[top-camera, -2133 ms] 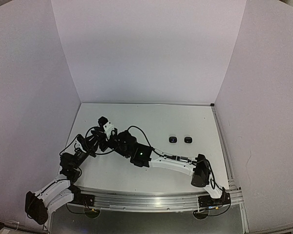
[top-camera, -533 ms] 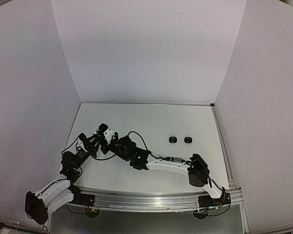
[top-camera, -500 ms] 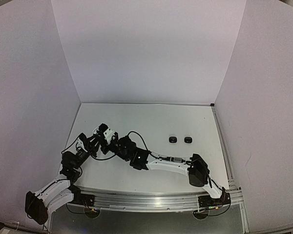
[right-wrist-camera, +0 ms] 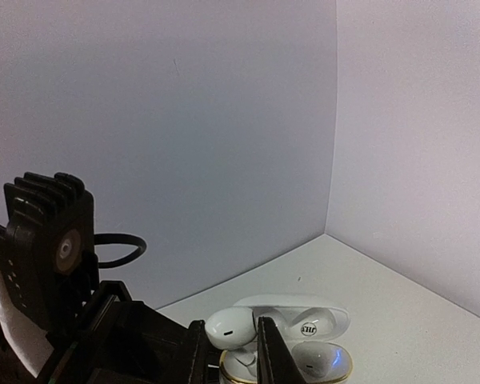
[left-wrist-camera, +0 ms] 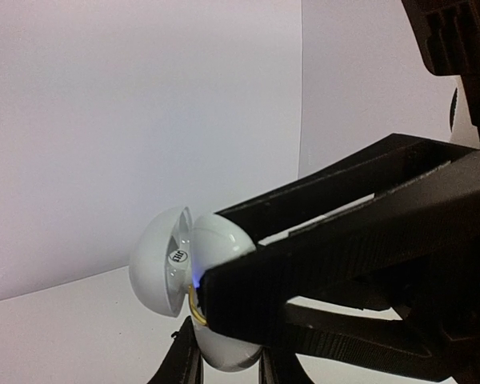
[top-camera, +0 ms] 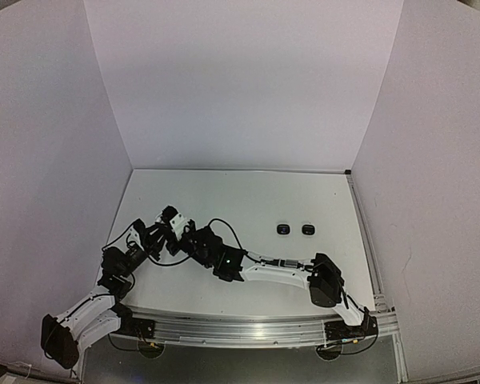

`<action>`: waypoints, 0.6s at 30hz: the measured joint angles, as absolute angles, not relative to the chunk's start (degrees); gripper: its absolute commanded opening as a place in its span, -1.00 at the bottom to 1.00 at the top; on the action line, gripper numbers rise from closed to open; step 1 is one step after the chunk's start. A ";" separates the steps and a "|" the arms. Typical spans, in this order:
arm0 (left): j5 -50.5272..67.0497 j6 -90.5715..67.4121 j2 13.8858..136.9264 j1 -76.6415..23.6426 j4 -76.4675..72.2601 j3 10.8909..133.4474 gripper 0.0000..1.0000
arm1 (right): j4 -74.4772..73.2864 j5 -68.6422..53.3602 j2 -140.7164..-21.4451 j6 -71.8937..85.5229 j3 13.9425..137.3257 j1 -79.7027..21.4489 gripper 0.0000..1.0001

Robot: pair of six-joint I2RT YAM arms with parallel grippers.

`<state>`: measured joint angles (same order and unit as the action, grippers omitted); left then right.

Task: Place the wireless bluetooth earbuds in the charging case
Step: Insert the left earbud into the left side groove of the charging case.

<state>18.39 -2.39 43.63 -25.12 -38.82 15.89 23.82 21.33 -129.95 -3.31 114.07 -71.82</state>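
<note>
Earbud (right-wrist-camera: 228, 326): white, tiny, probably light and slick; I'd grip its rounded body gently.
Case (right-wrist-camera: 320, 358): lid open, pinched by left gripper (left-wrist-camera: 222, 362).
Right gripper (right-wrist-camera: 230, 340): fingers flank earbud; pinch unclear.

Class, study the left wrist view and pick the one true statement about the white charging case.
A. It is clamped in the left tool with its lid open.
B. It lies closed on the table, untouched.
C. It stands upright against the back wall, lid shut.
A: in the left wrist view the white charging case sits clamped in the left tool, with its lid swung open and a blue light glowing inside.
</note>
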 measured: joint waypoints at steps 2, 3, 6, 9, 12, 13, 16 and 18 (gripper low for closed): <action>18.60 -2.39 43.62 -25.12 -38.79 15.97 -1.00 | 23.84 21.84 -129.72 -3.46 113.80 -71.92 -0.61; 18.75 -2.39 43.62 -25.12 -38.73 16.04 -1.00 | 23.86 22.07 -129.62 -3.52 113.68 -71.96 -0.60; 19.13 -2.37 43.53 -25.12 -38.37 16.16 -1.00 | 23.83 22.62 -129.36 -3.69 113.39 -72.04 -0.57; 19.61 -2.37 43.40 -25.12 -37.60 16.35 -1.00 | 23.50 22.96 -129.03 -3.73 112.98 -72.05 -0.57; 20.07 -2.36 43.29 -25.12 -36.25 16.91 -1.00 | 23.36 23.38 -128.81 -3.82 112.73 -72.05 -0.56; 20.25 -2.37 43.22 -25.12 -35.85 17.08 -1.00 | 23.32 23.54 -128.77 -3.86 112.71 -72.05 -0.56; 20.81 -2.37 43.13 -25.12 -35.34 17.37 -1.00 | 23.29 23.97 -128.55 -3.86 112.49 -72.05 -0.55; 21.13 -2.35 43.12 -25.12 -34.91 17.60 -1.00 | 23.16 24.17 -128.29 -3.86 112.30 -72.05 -0.53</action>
<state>21.13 -2.35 43.12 -25.12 -34.91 17.60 23.16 24.17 -128.29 -3.86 112.30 -72.05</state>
